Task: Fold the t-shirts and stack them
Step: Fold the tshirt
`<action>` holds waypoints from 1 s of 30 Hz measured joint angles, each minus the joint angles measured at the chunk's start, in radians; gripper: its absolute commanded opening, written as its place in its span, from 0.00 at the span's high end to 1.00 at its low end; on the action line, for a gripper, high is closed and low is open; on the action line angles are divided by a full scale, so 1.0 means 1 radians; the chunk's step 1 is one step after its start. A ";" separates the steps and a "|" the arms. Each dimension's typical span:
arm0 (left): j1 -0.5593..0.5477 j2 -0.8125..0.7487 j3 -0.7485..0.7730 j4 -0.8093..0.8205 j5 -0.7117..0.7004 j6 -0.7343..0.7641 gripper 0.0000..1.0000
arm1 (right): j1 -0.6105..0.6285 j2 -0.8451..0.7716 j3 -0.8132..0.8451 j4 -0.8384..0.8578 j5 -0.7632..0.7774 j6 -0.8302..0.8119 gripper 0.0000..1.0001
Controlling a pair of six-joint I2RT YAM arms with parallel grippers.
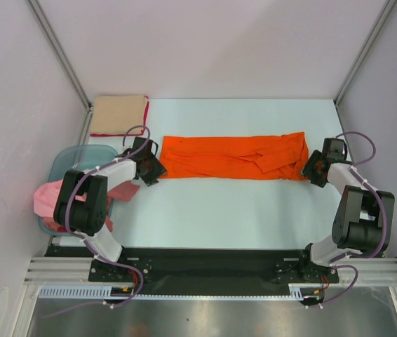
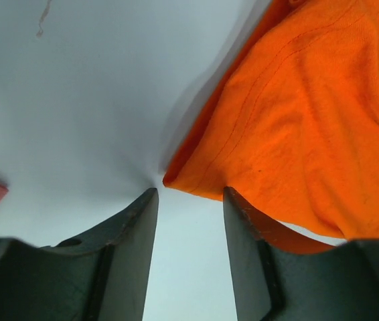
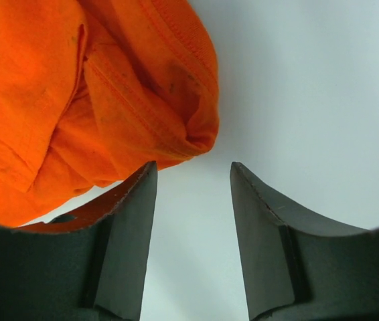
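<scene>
the left claw (image 2: 189, 194) was seen released, its jaws parted with only bare table (image 1: 219, 210) between them. it was set at the left end of the orange shirt (image 1: 233, 156). the shirt's left corner was found just ahead of the fingertips, and cloth was seen behind one finger (image 2: 243, 227). whether it was touched could not be told.

the right claw (image 3: 193, 167) was likewise seen released, jaws apart and nothing held. it was placed at the right end of the orange shirt, where a bunched, rolled edge was lying just beyond its tips. cloth was shown behind one finger there too.

the orange shirt was laid out as a long, wrinkled band across the middle of the table, with a part doubled over toward its right end. a tan shirt (image 1: 118, 114) was kept folded beyond the orange shirt's left end, toward the far corner. a red edge was shown along the side nearest the orange shirt. a pink shirt (image 1: 48, 196) was draped over a tub (image 1: 79, 158) left of the orange shirt and nearer the arm bases, apart from it.
</scene>
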 measured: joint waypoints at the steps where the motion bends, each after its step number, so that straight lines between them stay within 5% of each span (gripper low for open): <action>1: 0.000 0.003 0.000 0.000 0.000 0.000 0.53 | 0.000 0.000 0.000 0.000 0.004 -0.003 0.45; 10: 0.000 0.017 0.005 -0.002 -0.003 0.000 0.76 | -0.001 0.022 0.000 0.000 0.030 -0.012 0.48; 15: 0.000 0.019 0.008 -0.016 -0.014 -0.001 1.00 | -0.001 0.026 0.000 0.010 0.039 -0.016 0.51; 30: 0.000 0.048 0.067 -0.064 -0.048 0.001 1.00 | -0.001 0.047 -0.005 0.078 0.038 -0.016 0.73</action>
